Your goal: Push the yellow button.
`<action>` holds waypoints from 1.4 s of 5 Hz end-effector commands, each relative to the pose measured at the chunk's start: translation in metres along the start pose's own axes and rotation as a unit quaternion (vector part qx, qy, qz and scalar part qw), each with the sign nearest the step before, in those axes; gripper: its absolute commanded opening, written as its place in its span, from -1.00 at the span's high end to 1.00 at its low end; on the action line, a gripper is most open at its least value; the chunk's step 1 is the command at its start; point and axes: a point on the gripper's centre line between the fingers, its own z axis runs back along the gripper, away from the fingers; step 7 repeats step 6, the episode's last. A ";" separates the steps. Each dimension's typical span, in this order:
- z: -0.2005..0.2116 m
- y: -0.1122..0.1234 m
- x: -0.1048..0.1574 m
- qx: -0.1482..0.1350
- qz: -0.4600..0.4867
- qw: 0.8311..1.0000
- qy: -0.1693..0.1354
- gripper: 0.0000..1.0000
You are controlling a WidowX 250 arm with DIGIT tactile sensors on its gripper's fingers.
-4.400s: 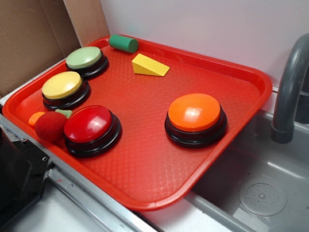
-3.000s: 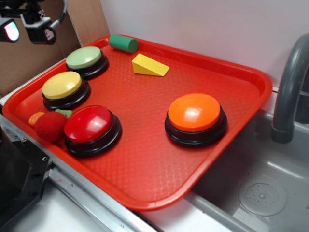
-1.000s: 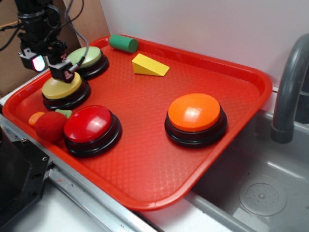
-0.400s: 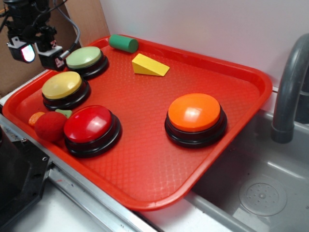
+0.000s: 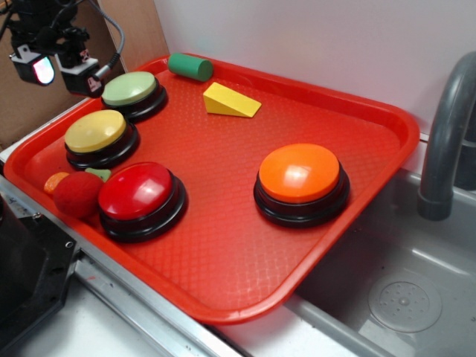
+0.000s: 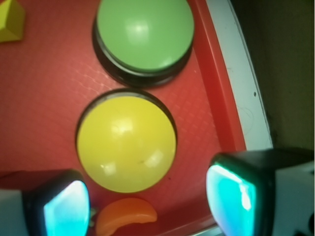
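Yellow button (image 5: pixel 95 131) sits at the tray's (image 5: pixel 223 245) left side, below the green button (image 5: pixel 129 88). Its hard, smooth dome probably wants a centred downward press. Gripper (image 5: pixel 50 68) hovers upper left, jaws apart. Both views show an orange slice (image 6: pixel 126 221) beside it.

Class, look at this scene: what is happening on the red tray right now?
A robot arm's tool hangs above the tray's far-left corner, fingers apart and holding nothing. Beneath it sits the yellow button, untouched at this moment, next to a pale green button. Red and orange buttons sit nearer on the tray.
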 end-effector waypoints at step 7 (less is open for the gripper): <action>0.050 -0.023 0.007 -0.005 -0.019 0.998 -0.066 -1.00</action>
